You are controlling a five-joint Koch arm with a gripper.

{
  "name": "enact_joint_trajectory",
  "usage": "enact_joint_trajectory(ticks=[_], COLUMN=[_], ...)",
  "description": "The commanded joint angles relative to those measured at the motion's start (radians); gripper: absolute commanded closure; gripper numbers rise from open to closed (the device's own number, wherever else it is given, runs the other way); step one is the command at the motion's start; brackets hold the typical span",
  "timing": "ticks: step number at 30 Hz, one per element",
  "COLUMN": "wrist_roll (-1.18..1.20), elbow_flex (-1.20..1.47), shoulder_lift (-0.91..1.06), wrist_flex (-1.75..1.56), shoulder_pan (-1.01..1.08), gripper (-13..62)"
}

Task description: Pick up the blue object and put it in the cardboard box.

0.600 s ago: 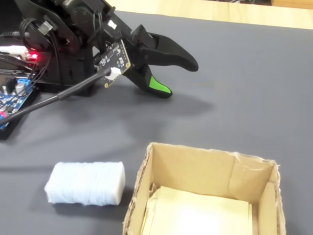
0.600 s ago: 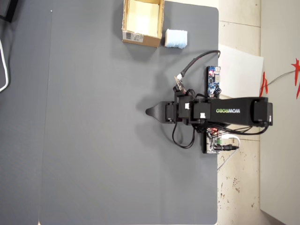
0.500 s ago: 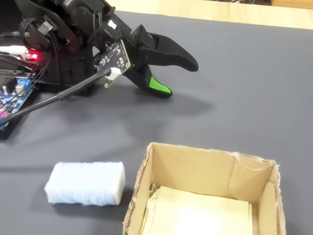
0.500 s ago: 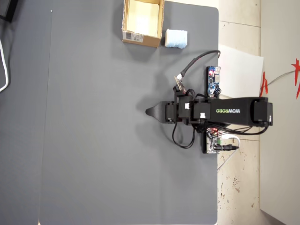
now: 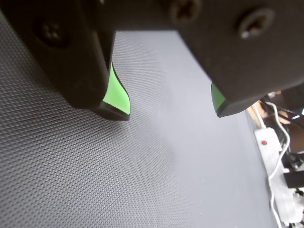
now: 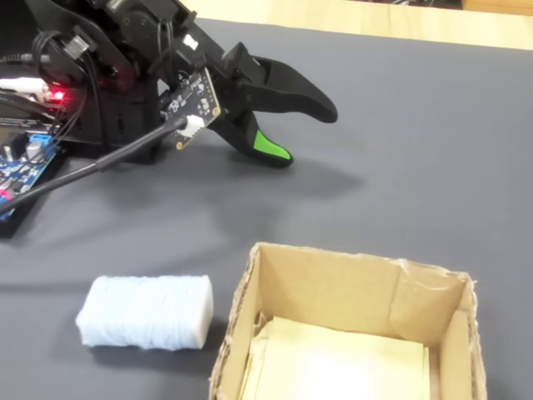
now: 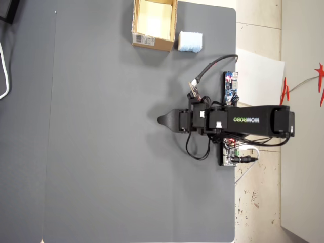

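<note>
Change: nothing moved vs earlier frames; arm same pose
Mat (image 7: 111,152): dark grey, covers the table
Arm (image 7: 243,120): black, folded back, gripper low over mat
Cardboard box (image 7: 154,24): open top, at mat edge, well apart from arm
Blue object (image 6: 146,312): on mat just beside box, outside it
Gripper (image 5: 173,110): jaws apart, green pads, grasping nothing

Black arm low and folded back, tool (image 6: 304,133) empty, green-padded jaws parted, tips downward.
</note>
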Motion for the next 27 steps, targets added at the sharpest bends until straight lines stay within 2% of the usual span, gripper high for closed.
enact_joint_trajectory(ticks=[1, 27], wrist_roll=[0.021, 0.015], elbow_flex=[0.038, 0.038], shoulder_lift=[0.080, 0.080], wrist_flex=[0.097, 0.097], shoulder_pan=[0.005, 0.009], gripper=[15.7, 15.6])
